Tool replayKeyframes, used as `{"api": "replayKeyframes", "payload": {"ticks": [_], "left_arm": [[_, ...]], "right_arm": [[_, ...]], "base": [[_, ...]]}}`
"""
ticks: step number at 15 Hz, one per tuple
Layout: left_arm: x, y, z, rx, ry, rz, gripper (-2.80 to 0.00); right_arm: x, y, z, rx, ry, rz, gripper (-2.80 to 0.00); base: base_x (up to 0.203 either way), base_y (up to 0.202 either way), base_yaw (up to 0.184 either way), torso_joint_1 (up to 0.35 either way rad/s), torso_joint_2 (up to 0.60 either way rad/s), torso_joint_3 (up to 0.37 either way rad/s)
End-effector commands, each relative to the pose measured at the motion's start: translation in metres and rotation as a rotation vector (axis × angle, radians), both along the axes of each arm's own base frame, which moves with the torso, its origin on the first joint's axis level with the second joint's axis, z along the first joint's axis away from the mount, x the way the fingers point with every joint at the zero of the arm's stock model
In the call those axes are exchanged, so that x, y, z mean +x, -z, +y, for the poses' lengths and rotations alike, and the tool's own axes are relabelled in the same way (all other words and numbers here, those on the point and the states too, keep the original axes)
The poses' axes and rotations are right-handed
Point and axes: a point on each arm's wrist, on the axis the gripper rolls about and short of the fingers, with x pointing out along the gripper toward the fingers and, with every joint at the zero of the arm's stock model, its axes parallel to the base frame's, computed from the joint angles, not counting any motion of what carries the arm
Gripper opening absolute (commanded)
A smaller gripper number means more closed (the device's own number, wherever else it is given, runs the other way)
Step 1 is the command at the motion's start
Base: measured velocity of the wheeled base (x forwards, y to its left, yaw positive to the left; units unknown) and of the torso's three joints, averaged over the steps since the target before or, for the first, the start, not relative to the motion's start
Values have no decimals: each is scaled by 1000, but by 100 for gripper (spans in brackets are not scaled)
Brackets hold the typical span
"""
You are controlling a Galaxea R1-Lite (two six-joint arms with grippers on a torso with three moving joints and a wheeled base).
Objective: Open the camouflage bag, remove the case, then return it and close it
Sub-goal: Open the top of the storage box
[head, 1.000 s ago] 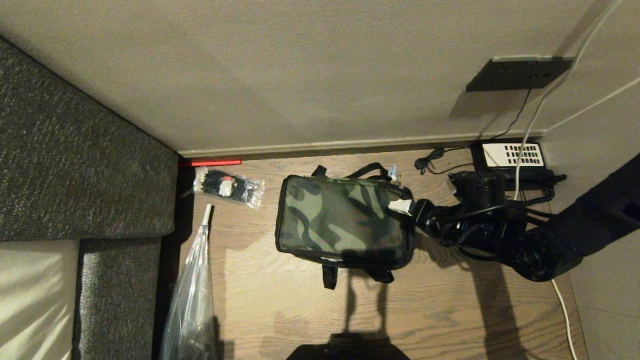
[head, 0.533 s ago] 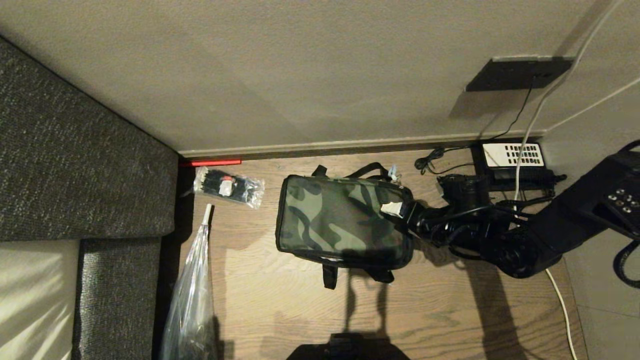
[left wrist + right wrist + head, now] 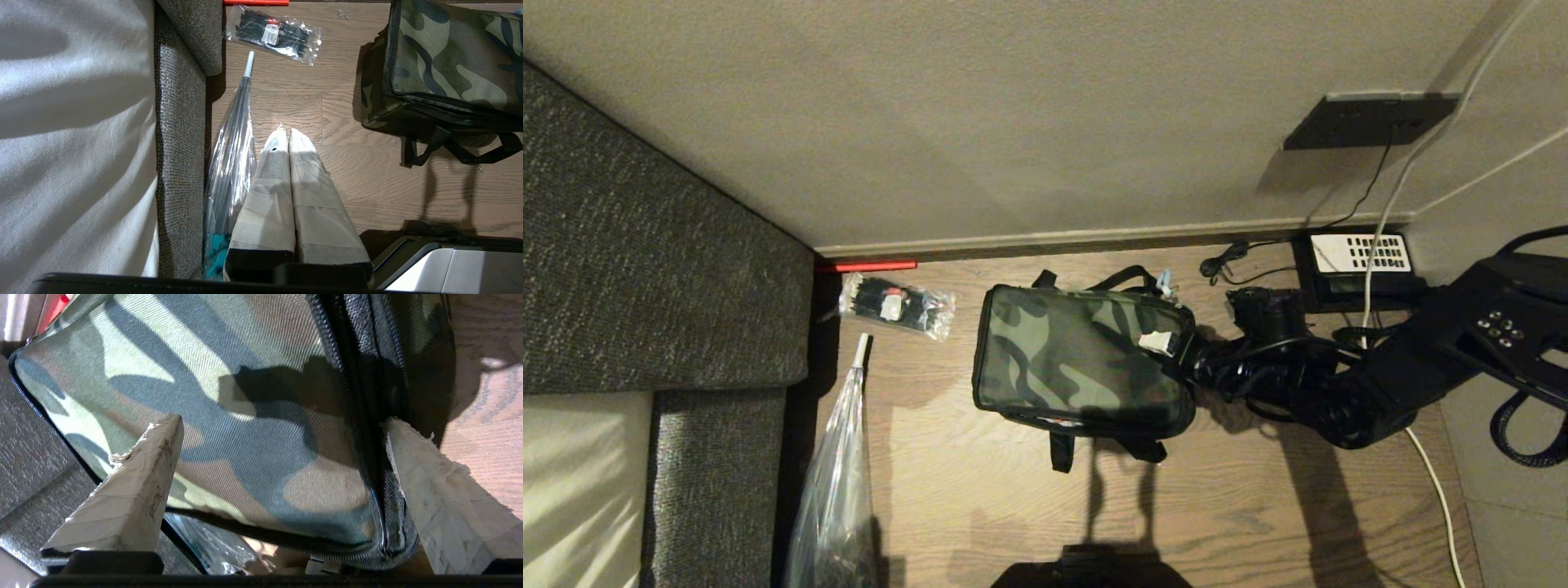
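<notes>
Head view: camouflage bag [image 3: 1085, 362] lies unzipped on the wood floor [image 3: 1258, 506]; right gripper [image 3: 1176, 347] at its right end.

Right wrist view: fingers [image 3: 135, 490] spread, straddling the lid edge. Risk: closing on fabric, missing the zipper [image 3: 369, 428].

Left wrist view: left gripper [image 3: 288, 141] pressed together, parked.
</notes>
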Motion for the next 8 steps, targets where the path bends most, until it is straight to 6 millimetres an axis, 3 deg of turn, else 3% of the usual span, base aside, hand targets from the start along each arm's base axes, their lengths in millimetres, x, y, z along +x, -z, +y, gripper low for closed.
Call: {"api": "replayKeyframes", "payload": {"ticks": [1, 8], "left_arm": [[0, 0, 0, 0, 0, 2, -280], [0, 0, 0, 0, 0, 2, -280]], "right_arm": [[4, -1, 3, 24, 5, 6, 0], [2, -18, 9, 184, 12, 66, 0]], "base": [[0, 0, 0, 0, 0, 0], [0, 0, 0, 0, 0, 0]]}}
